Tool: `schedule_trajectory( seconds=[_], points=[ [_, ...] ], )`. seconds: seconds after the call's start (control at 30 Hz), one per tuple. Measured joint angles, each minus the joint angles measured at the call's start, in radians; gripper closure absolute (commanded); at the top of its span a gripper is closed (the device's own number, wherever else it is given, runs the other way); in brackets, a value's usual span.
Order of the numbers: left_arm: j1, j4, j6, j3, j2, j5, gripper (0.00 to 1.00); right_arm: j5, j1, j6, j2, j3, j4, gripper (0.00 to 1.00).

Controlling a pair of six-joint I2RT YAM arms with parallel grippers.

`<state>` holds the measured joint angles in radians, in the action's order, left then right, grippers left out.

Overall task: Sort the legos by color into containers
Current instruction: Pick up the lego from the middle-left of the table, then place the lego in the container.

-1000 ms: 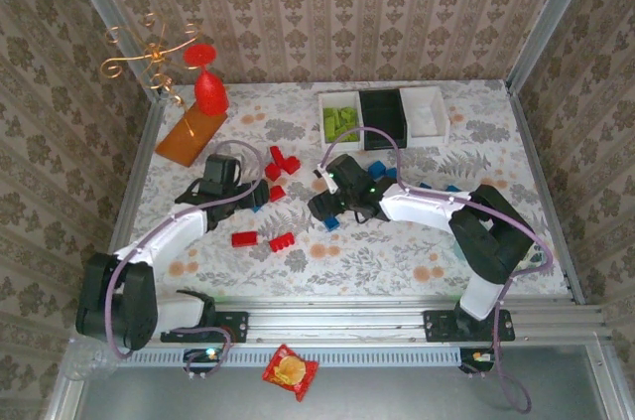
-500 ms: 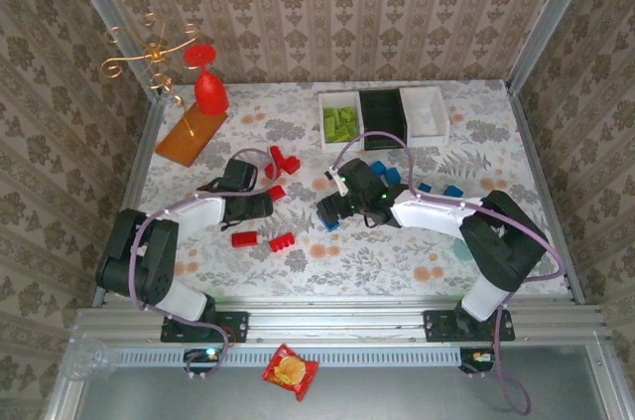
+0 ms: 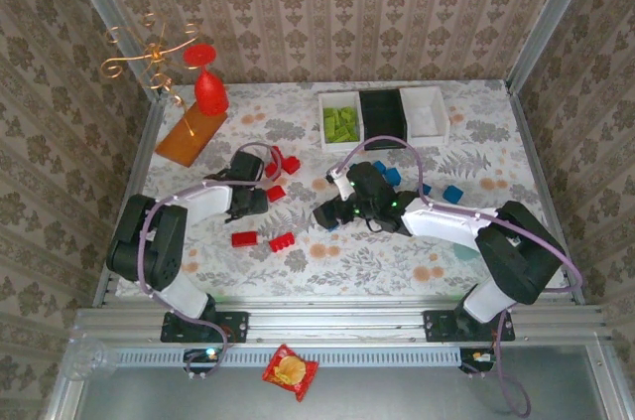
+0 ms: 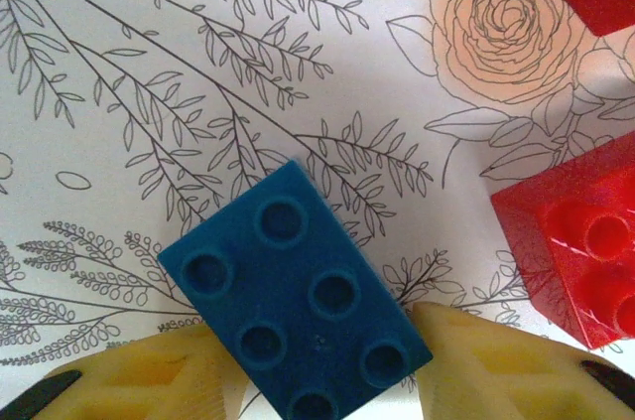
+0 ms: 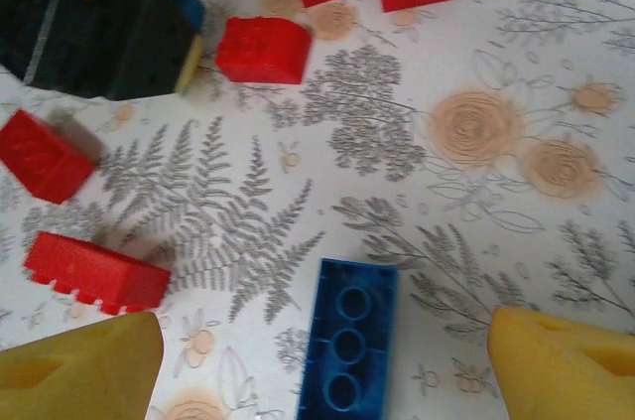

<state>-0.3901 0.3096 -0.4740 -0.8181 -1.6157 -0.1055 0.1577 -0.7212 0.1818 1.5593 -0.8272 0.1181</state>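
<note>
I've got the L gripper [image 4: 319,346] clamped on a blue brick [image 4: 298,291] lying flat on the floral table [image 4: 149,92], w/ a red brick [image 4: 580,251] just beside it. My R gripper [image 5: 322,326] is spread wide around a long blue brick [image 5: 347,350] on the table, not touching it.

overhead camera looks down on the table [image 3: 501,147]; wrist cameras face it close up.
</note>
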Motion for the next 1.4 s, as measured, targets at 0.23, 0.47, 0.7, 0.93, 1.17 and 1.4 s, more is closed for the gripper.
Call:
schedule_trajectory(
  seconds=[0.23,0.47,0.7,0.93,1.17,1.4],
  points=[
    [-0.013,0.004,-0.002,-0.024,-0.022,-0.024,0.4,0.037,-0.003,0.0,0.0,0.0,0.022,0.13],
    [-0.008,-0.002,-0.001,-0.037,-0.033,-0.027,0.43,0.038,-0.003,0.0,0.0,0.0,0.04,0.13],
    [-0.006,-0.014,0.019,-0.062,-0.058,-0.038,0.49,0.037,-0.003,0.0,0.0,0.0,0.04,0.13],
    [0.006,-0.018,0.038,-0.093,-0.087,-0.036,0.59,0.037,-0.003,0.0,0.0,0.0,0.04,0.13],
    [-0.01,-0.182,0.076,-0.077,-0.067,-0.087,0.68,-0.03,0.005,0.003,-0.06,0.027,-0.003,0.12],
    [-0.224,-0.364,0.14,-0.132,0.067,-0.092,0.68,-0.185,0.214,0.093,-0.291,0.172,-0.007,0.1]
  ],
)
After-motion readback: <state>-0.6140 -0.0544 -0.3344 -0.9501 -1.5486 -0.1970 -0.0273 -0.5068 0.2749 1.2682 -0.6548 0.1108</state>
